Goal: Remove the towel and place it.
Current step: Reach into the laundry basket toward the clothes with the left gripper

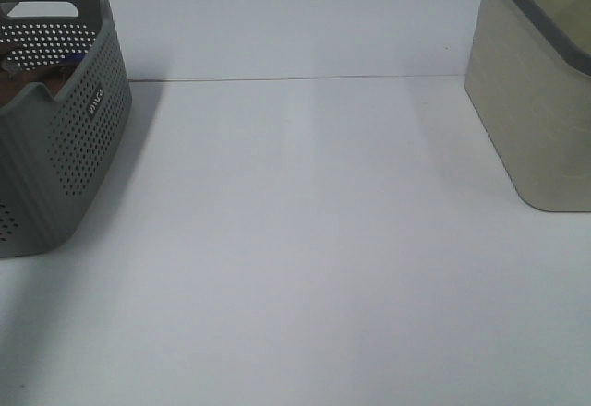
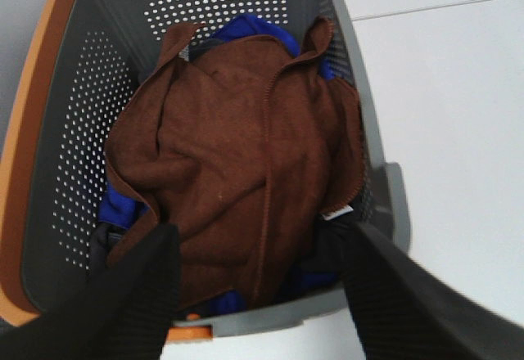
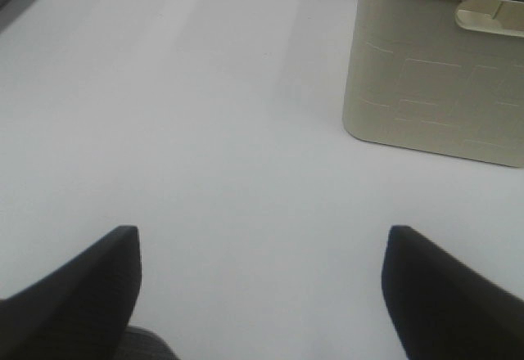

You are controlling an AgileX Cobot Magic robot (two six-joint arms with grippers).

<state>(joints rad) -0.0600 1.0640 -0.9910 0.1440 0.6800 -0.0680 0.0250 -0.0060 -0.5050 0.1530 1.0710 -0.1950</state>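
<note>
My left fingers (image 2: 258, 229) stand partly open and grip nothing, hanging over the grey perforated basket (image 1: 83, 148) that sits at the upper left of the high frame. The towel (image 2: 237, 164) lies crumpled inside that basket, reddish-brown and plush. It fills most of the basket and rests on a blue cloth (image 2: 246, 29) that peeks out around its edges. Its small white tag (image 2: 336, 213) shows on the hem, close to one of my left tips. I cannot tell whether those tips touch the cloth. My right fingers (image 3: 262, 233) are spread wide, empty, above the white surface (image 1: 305, 240). The beige bin (image 3: 434, 90) stands at the upper right of the high frame, well apart from the basket
</note>
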